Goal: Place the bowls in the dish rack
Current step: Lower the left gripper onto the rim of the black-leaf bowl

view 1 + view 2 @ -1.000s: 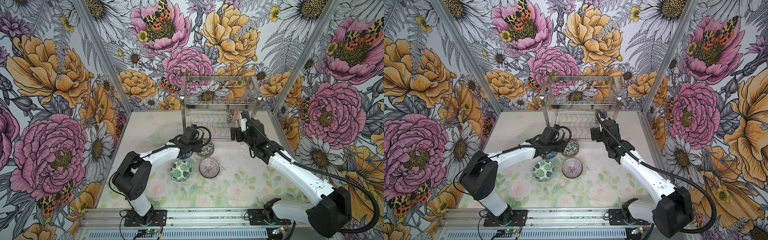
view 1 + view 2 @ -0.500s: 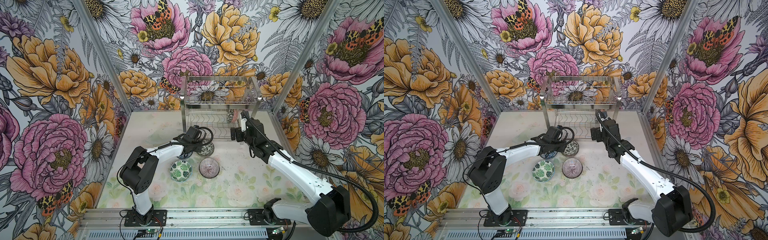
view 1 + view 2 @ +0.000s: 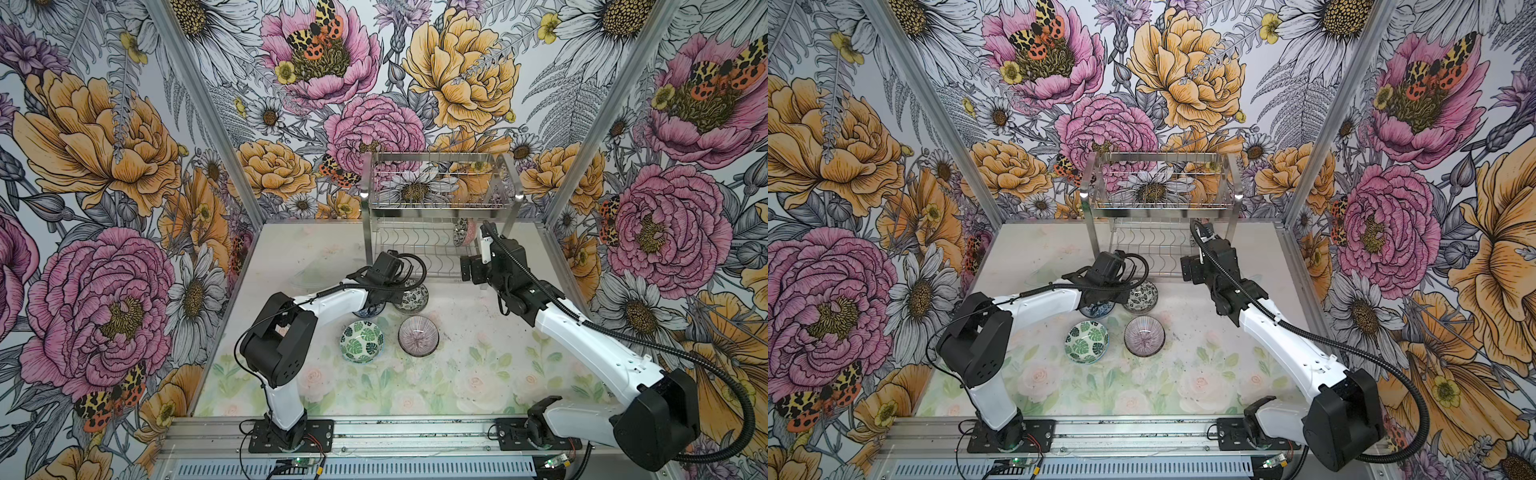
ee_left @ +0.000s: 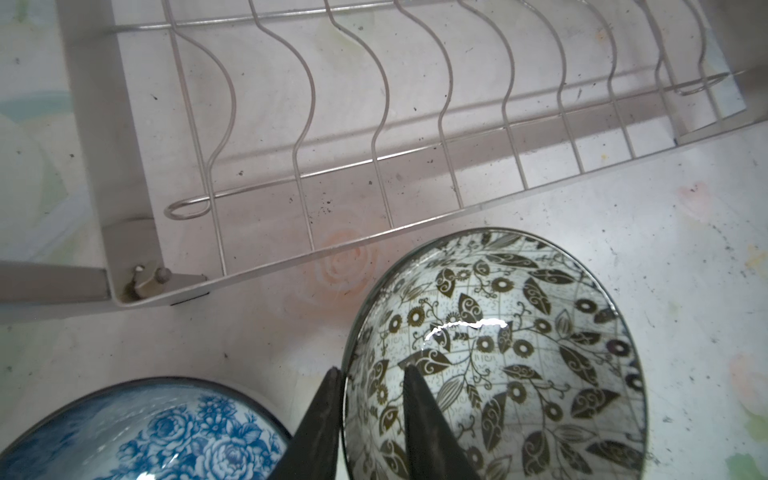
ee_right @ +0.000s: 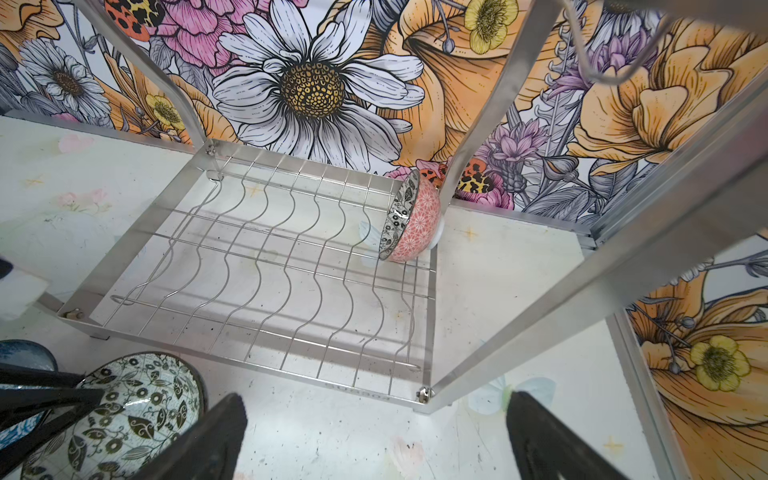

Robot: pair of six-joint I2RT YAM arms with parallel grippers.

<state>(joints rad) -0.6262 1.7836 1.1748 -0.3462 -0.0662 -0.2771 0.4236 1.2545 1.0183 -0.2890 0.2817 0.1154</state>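
Left hand (image 4: 370,374), low over the desk (image 4: 665,249), with its two black fingers (image 4: 324,424) straddling the rim of the black-and-white floral bowl (image 4: 498,353): one finger outside the wall, one inside. The gap between them is narrow. Whether they already pinch the rim cannot be told.

The bowl sits upright on the desk, under and just ahead of the hand, near the front rail of the dish rack (image 4: 291,257). A blue bowl (image 4: 145,432) lies just beside the outer finger.

To do this step well, the fingers should likely press squarely on the wall. The lift should go straight up, so the blue bowl is not nudged. The glazed rim looks slippery, so tilting should wait until the grip is sure. The wavy dividers of the lower tier lie close ahead.

One pink bowl (image 5: 411,224) already stands on edge at the lower tier's far end. A green leaf bowl (image 3: 361,343) and a pink striped bowl (image 3: 418,336) wait on the desk.

Right hand (image 5: 374,436), spread wide and empty, hovers by the rack's front.
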